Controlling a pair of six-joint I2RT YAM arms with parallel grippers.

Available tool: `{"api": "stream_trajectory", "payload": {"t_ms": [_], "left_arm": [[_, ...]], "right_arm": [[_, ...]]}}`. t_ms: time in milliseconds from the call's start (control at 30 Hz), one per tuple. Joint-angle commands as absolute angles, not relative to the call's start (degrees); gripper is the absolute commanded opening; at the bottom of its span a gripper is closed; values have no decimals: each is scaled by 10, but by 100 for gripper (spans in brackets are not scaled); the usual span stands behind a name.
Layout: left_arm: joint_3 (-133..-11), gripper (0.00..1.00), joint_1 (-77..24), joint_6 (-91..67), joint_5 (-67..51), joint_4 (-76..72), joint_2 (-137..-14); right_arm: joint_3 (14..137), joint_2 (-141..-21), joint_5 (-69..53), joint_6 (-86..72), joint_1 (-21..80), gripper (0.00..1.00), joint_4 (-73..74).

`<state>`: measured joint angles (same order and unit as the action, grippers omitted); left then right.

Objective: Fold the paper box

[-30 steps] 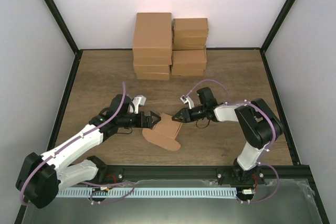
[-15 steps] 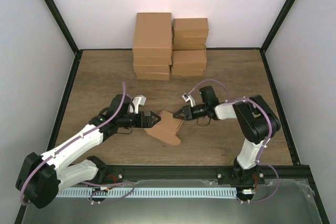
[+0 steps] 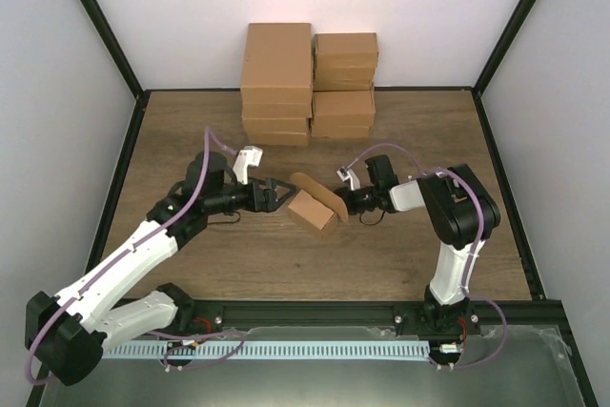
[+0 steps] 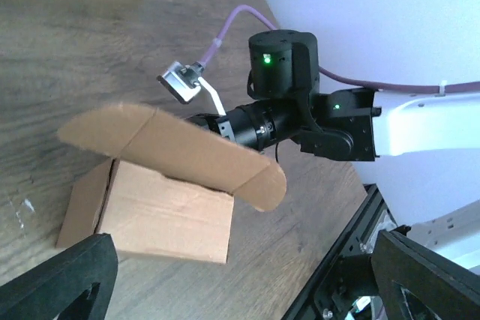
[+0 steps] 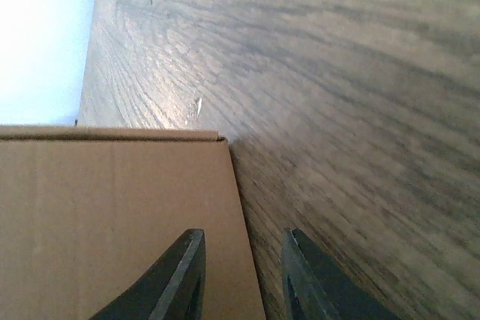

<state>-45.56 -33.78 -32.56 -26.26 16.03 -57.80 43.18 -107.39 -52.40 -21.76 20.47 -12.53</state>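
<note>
Paper box: the paper box point(image 3: 313, 209) sits on the table point(image 3: 410, 254) between my two arms. Its body is squared up and its long lid flap point(image 4: 172, 157) is raised open above it.
Left gripper: the left gripper point(image 3: 277, 193) hovers well above the table, off the box's left end, jaws wide apart, holding nothing.
Right gripper: the right gripper point(image 5: 241, 264) is at the box's right side. Its jaws are partway apart, one finger over a cardboard panel and the other over bare wood, clamped on nothing I can see.
Risk, sliding: nothing pins the box. If I push from one side only, I expect it to skid over the smooth wood instead of folding.
Risk, crushed wall: the card looks thin. Closing the right jaws at that panel edge could crease the wall off its score line.
Risk, flap snag: the flap overhangs the right fingertips, so lifting out carelessly could drag it back or tip the box.
Risk, squeeze: if I lower the left gripper beside the box, driving both grippers inward could collapse it.
Risk, blind spot: the flap hides the right fingertips from the overhead and left wrist views, so I judge contact poorly.
</note>
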Motion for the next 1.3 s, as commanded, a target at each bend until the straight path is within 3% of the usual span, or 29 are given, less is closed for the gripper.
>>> {"api": "stream_trajectory", "payload": {"t_ms": [0,200,333,600,900,1067,1267], "left_arm": [[-449,92,-339,-320,-280,143,-592],[-402,60,-339,-317,-290,92,-650],[-397,52,-340,-313,-304,57,-695],[-415,49,-334,-287,-247,51,-736],[-425,48,-333,-275,-249,41,-752],[-419,48,-333,-270,-251,39,-749],[-406,50,-333,-277,-251,25,-751]], "right_arm": [[468,-1071,-499,-211,202,31,-107],[485,-1041,-463,-209,183,34,-75],[491,-1000,-422,-197,183,38,-39],[446,-848,-314,-200,183,57,6],[408,-678,-286,-185,186,64,65],[415,-584,-275,-162,212,61,86],[398,-514,-302,-158,308,46,33]]}}
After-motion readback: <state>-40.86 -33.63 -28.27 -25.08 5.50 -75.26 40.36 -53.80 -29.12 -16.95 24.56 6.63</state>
